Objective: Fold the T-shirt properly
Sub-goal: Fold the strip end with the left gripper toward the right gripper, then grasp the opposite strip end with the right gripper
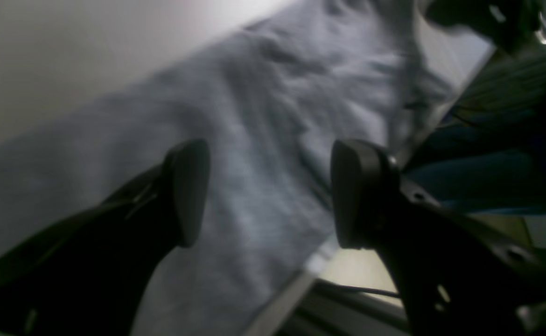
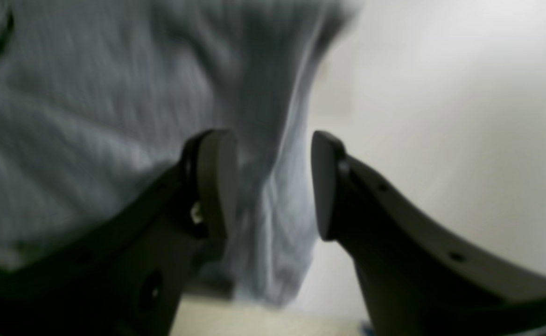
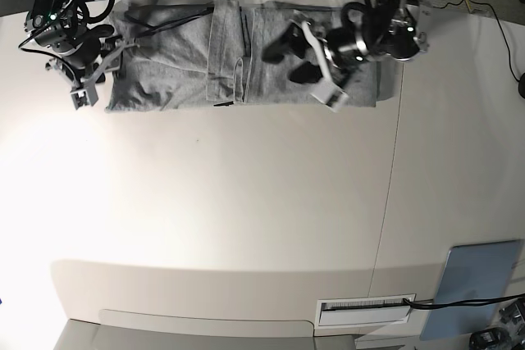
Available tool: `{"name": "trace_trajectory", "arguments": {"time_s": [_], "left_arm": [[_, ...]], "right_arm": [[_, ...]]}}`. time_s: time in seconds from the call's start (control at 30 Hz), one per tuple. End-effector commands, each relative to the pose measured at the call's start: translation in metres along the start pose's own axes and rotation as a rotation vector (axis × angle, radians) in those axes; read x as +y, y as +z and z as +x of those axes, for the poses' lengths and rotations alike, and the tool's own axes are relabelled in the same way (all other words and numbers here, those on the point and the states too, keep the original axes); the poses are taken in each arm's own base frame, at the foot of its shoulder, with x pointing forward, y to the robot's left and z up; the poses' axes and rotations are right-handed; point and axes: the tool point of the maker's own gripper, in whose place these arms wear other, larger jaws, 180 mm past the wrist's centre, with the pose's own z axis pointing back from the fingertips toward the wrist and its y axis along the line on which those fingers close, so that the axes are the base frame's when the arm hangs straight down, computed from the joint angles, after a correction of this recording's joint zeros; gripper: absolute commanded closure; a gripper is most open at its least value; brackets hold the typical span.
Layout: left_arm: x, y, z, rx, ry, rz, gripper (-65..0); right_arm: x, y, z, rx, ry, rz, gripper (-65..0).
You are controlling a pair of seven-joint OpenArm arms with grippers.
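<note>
Overhead view: the T-shirt lies as a long, low band along the far edge of the pale surface, spread flat from left to right with folds and vertical creases near its middle. The right gripper sits at the shirt's left end, over its left edge; the right wrist view shows its jaws spread apart with nothing between the pads, the grey cloth below and to the left, its edge running between the jaws, and bare surface to the right. The left gripper hangs over the shirt's right part; in the left wrist view its jaws stand wide apart and empty above the wrinkled cloth, whose edge follows the edge of the surface, cables and dark equipment beyond it. Both wrist views are blurred. Nearly all of the surface nearer than the shirt is open. A grey-blue pad lies at the near right corner, well apart from the shirt.
</note>
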Motion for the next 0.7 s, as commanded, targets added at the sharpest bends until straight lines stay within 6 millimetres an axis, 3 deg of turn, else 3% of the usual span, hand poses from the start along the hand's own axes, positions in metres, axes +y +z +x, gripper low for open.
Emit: {"name": "trace_trajectory", "arguments": {"time_s": [0.0, 0.17, 0.27, 0.47, 0.67], "left_arm": [[0.003, 0.008, 0.015, -0.055, -0.022, 0.005, -41.2], [0.03, 0.035, 0.024, -0.112, -0.002, 0.06, -41.2], [0.034, 0.044, 0.028, -0.14, 0.005, 0.053, -41.1], [0.031, 0.045, 0.03, -0.15, 0.01, 0.037, -41.0], [0.033, 0.045, 0.028, -0.141, 0.006, 0.048, -41.0]], "right_arm": [[-0.006, 0.008, 0.01, -0.043, -0.001, -0.01, -26.0], [-0.036, 0.027, 0.012, -0.113, -0.092, -0.027, -26.0], [-0.046, 0.028, 0.001, -0.107, -0.149, 0.002, -26.0], [-0.031, 0.004, -0.011, -0.087, -0.289, 0.231, -26.0], [-0.024, -0.009, -0.007, -0.099, -0.352, 0.345, -26.0]]}}
